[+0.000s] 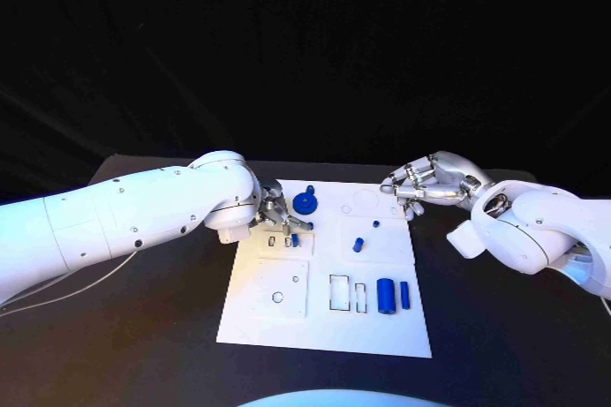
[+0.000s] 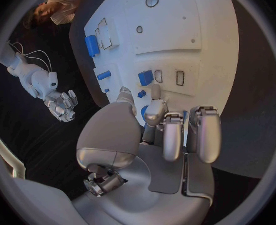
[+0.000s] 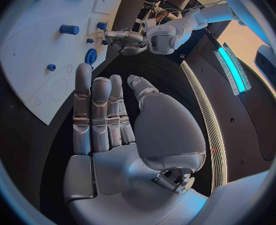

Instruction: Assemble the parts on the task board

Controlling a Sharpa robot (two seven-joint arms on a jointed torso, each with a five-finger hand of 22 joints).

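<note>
The white task board (image 1: 325, 323) lies in the middle of the table. My left hand (image 1: 282, 214) hovers over the board's far left part, fingertips close to a blue part (image 1: 296, 239) standing by two empty slots. A round blue knob (image 1: 305, 201) sits right beside that hand. In the left wrist view a patch of blue (image 2: 143, 113) shows between the thumb (image 2: 127, 99) and a finger; whether it is pinched is hidden. My right hand (image 1: 426, 184) hangs over the far right corner with fingers spread and nothing in it. Two blue cylinders (image 1: 386, 296) lie near the front.
A short blue part (image 1: 358, 244) and a tiny blue peg (image 1: 376, 222) rest mid-board. An outlined rectangular slot (image 1: 340, 292) lies left of the cylinders. Black table (image 1: 153, 336) surrounds the board, and a thin white cable runs under my left arm.
</note>
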